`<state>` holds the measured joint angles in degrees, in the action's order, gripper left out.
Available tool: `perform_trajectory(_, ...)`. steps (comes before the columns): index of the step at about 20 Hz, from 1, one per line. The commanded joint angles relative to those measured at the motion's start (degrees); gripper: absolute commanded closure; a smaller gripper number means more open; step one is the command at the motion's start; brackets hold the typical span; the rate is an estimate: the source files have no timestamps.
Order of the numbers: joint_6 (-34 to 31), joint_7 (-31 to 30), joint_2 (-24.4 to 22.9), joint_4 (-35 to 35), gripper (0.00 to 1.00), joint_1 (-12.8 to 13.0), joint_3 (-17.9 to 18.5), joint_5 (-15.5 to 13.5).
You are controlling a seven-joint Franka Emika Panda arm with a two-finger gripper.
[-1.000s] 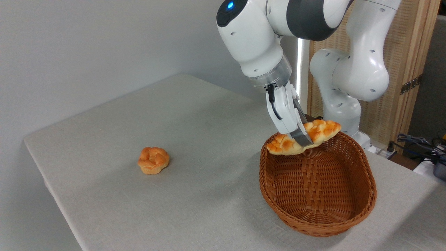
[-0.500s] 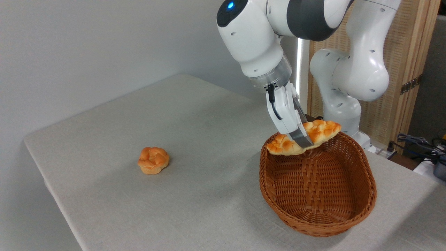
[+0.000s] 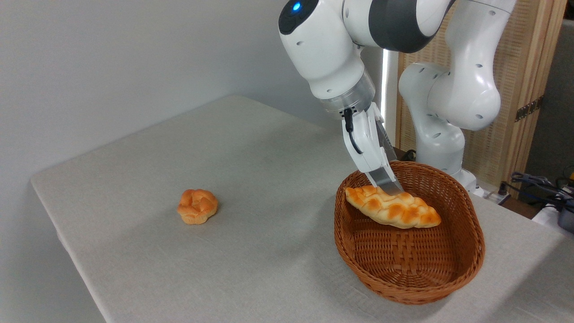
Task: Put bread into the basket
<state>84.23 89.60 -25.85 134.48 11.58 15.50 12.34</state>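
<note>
The bread (image 3: 394,208), a long braided golden loaf, lies inside the brown wicker basket (image 3: 415,297) across its far half. Its left tip leans against the basket's left wall and its right end points toward the middle. My gripper (image 3: 389,187) hangs just over the loaf's left half, fingers pointing down and slightly right. It is open, with nothing held; the near finger (image 3: 384,179) almost touches the loaf's top and the far finger shows behind it.
A small round knotted bun (image 3: 197,206) sits on the grey tablecloth (image 3: 251,188) to the left, well apart from the basket. The arm's white base (image 3: 441,134) stands behind the basket. Cables (image 3: 538,184) lie at the far right; the table edge runs along the front left.
The gripper has let go of the bread. The loaf dropped from above the basket's far rim into the basket, its right end swinging down. The gripper itself has barely moved.
</note>
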Motion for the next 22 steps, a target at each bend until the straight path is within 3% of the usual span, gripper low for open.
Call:
perform_trajectory(1, 0.8, 0.1, -0.4, -0.6, 0.0, 1.0, 1.2, 0.5)
perform_trajectory(8, 0.8, -6.3, 0.5, -11.2, 0.0, 1.0, 0.9, -5.1)
perform_trajectory(10, 0.7, -7.8, 3.7, -16.9, 0.0, 0.9, 0.9, -8.6)
perform_trajectory(12, 0.7, -13.6, 7.2, -22.3, 0.0, 0.9, 0.8, -12.5)
perform_trajectory(16, 0.8, -19.1, 12.7, -29.9, 0.0, 0.9, -0.8, -14.7)
perform_trajectory(19, 0.8, -27.2, 17.7, -36.3, 0.0, 0.7, -1.6, -17.2)
perform_trajectory(22, 3.2, -34.9, 20.6, -39.8, 0.0, 0.3, -3.4, -17.3)
